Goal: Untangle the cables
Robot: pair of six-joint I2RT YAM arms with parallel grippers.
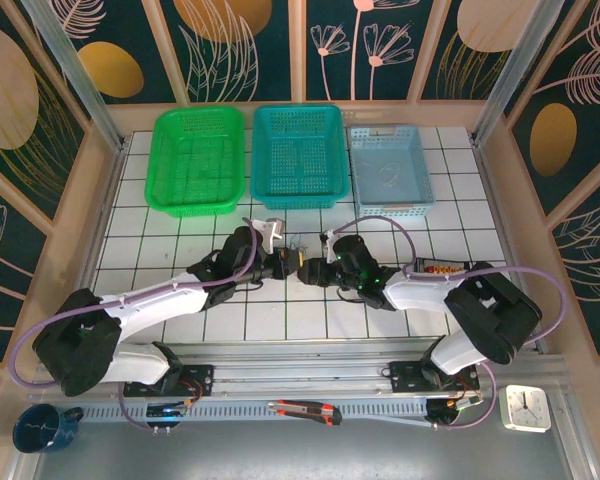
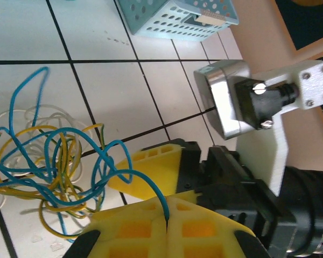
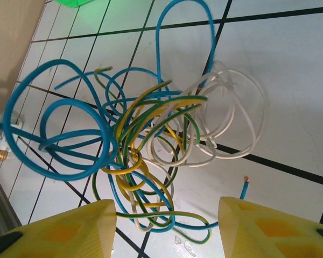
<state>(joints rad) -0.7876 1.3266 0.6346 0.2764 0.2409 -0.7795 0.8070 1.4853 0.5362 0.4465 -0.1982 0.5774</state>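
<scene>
Bright even light, soft shadows, mild blur

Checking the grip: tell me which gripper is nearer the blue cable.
Left. The left gripper is shut on the blue cable; the right gripper stands open beside the tangle.

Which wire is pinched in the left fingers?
The blue wire, entering the seam between the shut left fingers; the yellow-green wires and white wires lie free.

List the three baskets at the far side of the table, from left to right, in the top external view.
Green perforated plastic basket → teal perforated plastic basket → pale blue perforated plastic basket.
</scene>
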